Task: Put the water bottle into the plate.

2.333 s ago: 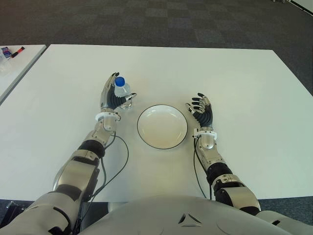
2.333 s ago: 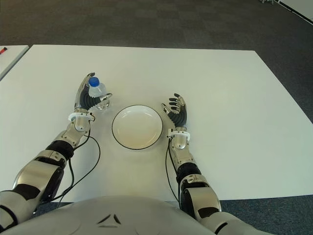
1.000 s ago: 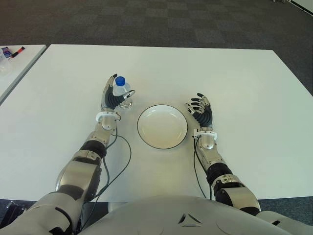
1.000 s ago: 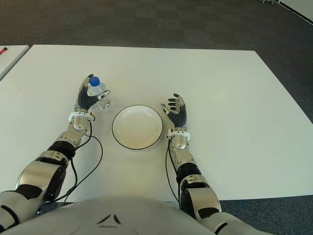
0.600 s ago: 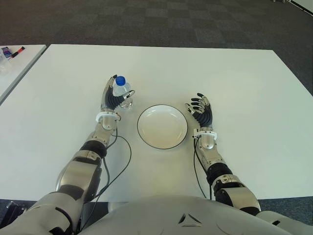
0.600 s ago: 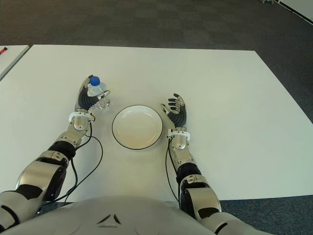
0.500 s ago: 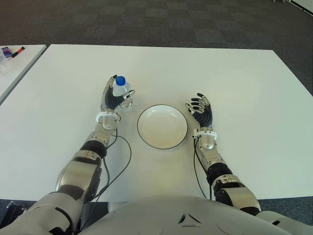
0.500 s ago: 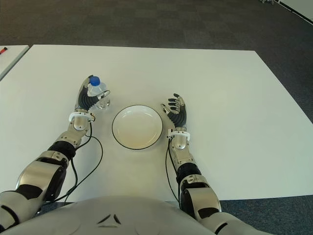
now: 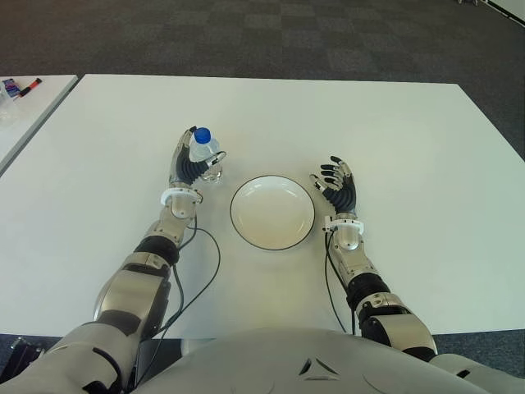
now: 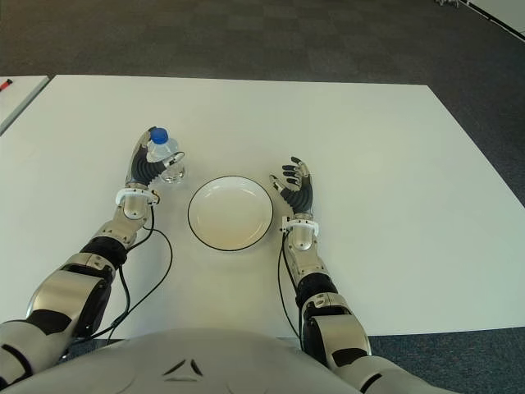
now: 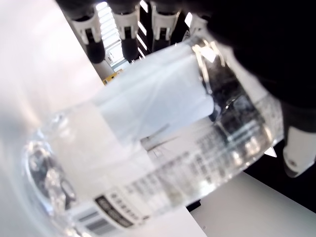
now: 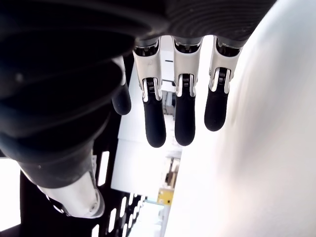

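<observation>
Fingers of the left hand [image 9: 190, 164] are open around the upright water bottle [image 9: 202, 151] left of the bare plate [image 9: 271, 213], while the right hand [image 9: 338, 190] is holding nothing, fingers spread.

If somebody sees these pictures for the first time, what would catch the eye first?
Probably the left robot hand, open around the blue-capped water bottle, just left of the plate. Next, the empty white plate, centred between both hands. The right robot hand shows open on its right.

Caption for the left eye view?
Left hand is open around the bottle left of the plate; right hand open.
</observation>
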### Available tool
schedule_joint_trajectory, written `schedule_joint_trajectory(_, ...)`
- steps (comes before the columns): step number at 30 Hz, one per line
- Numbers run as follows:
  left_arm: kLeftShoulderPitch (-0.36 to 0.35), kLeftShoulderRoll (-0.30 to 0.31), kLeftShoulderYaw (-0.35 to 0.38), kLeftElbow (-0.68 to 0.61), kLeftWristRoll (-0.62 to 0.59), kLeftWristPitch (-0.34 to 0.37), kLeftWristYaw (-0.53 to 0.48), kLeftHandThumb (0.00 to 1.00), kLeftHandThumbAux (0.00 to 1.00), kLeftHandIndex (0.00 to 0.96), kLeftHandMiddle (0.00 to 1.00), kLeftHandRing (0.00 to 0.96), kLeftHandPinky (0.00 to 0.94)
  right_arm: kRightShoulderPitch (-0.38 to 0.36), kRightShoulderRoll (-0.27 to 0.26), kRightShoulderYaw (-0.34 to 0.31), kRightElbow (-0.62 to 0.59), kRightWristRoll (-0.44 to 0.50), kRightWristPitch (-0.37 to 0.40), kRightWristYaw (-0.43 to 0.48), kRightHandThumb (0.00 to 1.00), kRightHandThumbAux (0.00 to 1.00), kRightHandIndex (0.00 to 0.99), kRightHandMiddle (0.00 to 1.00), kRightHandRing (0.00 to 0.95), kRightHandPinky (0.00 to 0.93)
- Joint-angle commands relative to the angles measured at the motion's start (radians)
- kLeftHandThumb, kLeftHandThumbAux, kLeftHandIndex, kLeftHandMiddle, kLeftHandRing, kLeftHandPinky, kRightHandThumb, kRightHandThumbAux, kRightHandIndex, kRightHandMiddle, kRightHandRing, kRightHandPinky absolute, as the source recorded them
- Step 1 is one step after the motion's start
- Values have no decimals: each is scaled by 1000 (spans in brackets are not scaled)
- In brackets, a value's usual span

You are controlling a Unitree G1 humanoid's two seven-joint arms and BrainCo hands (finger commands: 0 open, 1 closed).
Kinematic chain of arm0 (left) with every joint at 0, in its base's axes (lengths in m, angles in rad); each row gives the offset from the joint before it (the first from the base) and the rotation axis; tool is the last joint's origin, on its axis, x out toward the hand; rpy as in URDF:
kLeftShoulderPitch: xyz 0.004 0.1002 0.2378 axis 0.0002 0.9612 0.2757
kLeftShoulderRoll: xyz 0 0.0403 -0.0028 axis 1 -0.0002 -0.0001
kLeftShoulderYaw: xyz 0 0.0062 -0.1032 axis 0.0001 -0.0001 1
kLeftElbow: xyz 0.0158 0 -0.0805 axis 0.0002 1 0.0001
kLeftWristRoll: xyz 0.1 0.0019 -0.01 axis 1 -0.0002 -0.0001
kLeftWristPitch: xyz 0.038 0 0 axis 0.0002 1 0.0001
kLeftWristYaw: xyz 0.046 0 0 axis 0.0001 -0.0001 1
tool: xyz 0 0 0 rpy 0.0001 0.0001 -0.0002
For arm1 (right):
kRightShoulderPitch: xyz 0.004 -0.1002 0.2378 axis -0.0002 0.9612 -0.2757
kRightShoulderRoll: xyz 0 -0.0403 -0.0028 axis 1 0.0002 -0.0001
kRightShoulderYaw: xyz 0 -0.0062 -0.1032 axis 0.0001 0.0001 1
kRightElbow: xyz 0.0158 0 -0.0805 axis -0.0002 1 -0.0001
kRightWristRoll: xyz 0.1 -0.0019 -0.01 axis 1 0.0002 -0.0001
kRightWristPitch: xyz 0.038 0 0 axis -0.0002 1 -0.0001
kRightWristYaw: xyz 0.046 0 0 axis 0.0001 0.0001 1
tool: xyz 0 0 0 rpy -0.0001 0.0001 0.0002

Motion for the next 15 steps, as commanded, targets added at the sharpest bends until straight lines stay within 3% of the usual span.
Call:
schedule_joint_trajectory(1,10,-4,-8,10,12,23,1,0,514,0,26,57,92,47,7,1,33,5,45,5,785,781,168,349,325,317)
schedule_joint_trajectory(15,3,-3,-23,18,35,102,-1,0,492,0,40,79,99,49,7,5,26,-1,50,0,760,743,169,357,353,350)
